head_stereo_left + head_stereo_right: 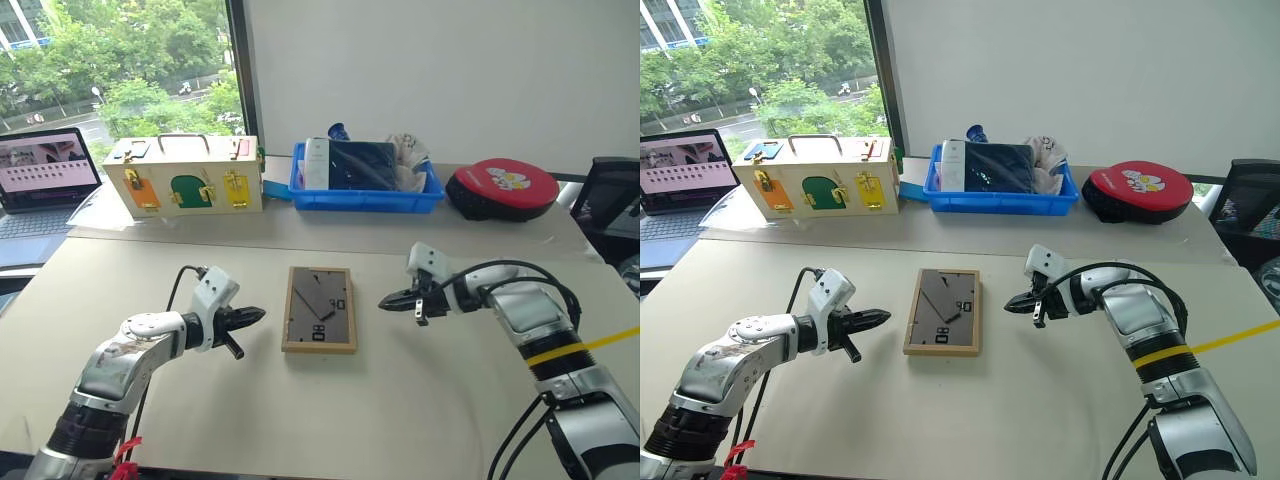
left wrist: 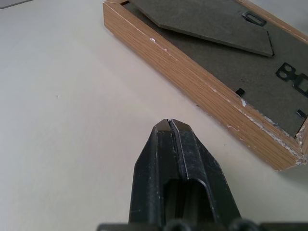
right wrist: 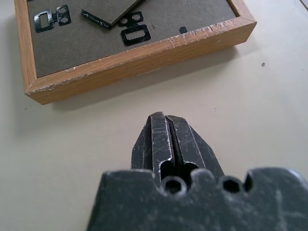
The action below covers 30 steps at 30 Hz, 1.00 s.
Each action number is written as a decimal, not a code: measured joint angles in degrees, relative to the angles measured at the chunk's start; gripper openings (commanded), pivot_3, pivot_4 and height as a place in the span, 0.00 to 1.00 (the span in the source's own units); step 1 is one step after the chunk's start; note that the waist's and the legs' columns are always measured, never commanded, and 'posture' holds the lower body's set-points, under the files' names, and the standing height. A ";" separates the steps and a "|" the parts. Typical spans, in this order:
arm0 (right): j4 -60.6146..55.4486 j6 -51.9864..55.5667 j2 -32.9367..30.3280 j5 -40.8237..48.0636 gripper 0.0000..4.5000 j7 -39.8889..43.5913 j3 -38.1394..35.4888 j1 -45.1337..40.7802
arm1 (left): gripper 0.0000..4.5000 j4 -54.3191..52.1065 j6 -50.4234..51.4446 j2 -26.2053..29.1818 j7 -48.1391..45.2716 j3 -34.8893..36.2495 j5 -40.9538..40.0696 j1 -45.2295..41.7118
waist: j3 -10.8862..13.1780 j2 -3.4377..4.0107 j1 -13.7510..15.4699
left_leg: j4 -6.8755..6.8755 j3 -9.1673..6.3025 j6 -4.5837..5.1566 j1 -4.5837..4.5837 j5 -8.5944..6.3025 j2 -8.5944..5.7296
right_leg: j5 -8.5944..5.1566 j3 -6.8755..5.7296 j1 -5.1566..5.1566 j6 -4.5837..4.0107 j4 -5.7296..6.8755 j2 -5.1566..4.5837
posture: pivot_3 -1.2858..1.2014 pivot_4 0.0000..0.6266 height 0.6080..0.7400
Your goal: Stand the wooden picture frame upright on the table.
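Both tools, left [image 1: 258,315] and right [image 1: 386,299], pinched together, flank face-down frame [image 1: 320,309]; blue bin [image 1: 366,199] holds packets.

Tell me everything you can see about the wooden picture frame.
The wooden picture frame is a small rectangle of light wood with scuffed edges, lying flat, back up, on the table. Its dark grey backing board carries black metal clips and hangers and a fold-out stand, slightly raised. It lies between the two grippers; neither touches it.
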 measured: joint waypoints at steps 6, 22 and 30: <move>4.32 -2.24 3.36 -1.41 0.00 -1.99 0.42 -0.55 | 0.00 3.90 -2.23 -2.91 0.08 -2.58 4.04 -1.79 | 0.00 -0.01 0.16 | 0.05 -0.01 -0.01 0.01 0.01 -0.01 | 0.00 -0.02 0.03 0.00 0.02 0.00 | 0.52 0.24 1.00; 1.92 -3.51 7.12 -5.11 0.00 -4.82 2.08 2.18 | 0.00 6.02 -4.24 -9.70 1.29 -8.95 11.30 -6.18 | -0.03 0.01 0.25 | 0.10 -0.06 -0.02 0.11 0.01 -0.04 | 0.01 -0.04 0.12 0.02 0.21 -0.01 | 0.52 0.24 1.00; -16.07 9.12 3.35 -1.83 0.00 -5.14 0.66 11.91 | 0.00 -3.73 0.68 -8.71 1.53 -8.93 11.26 -0.51 | -0.07 -0.01 0.28 | 0.10 -0.07 -0.02 0.26 0.01 -0.04 | -0.01 -0.03 0.28 0.04 0.16 -0.01 | 0.52 0.24 1.00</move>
